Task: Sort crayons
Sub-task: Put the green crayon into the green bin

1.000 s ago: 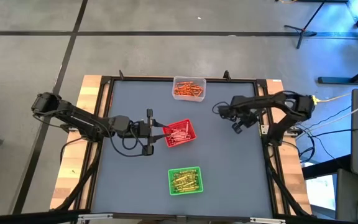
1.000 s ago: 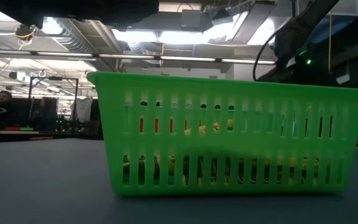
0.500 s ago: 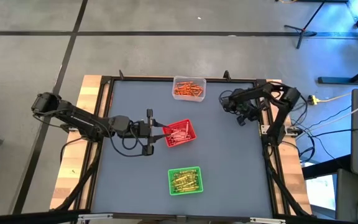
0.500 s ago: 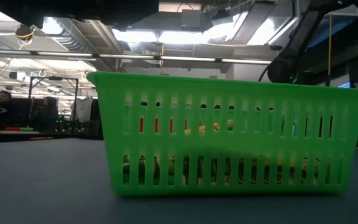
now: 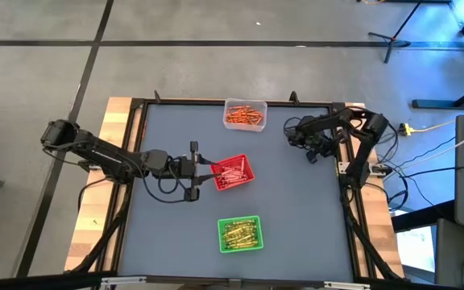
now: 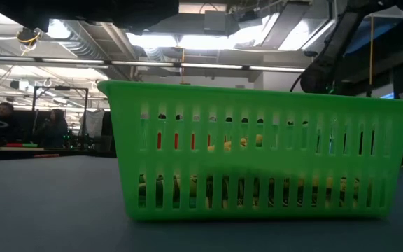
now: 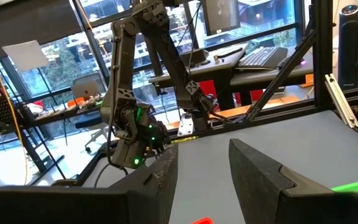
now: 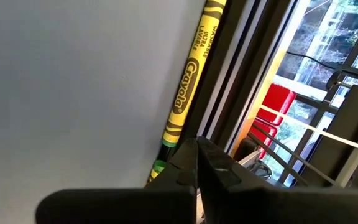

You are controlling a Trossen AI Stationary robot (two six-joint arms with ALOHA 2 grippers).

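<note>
- My two arms are dark, jointed and slim, with black cables looping along them.
- My fingers (image 7: 263,171) are matte black, angular wedges.

The high camera looks straight down on the whole desk (image 5: 296,209). The low camera sits at desk-top height, very close to the green tray (image 6: 257,154), which the high view also shows, facing the room behind. Each wrist camera looks forward along its own arm, close above the desk.
</note>
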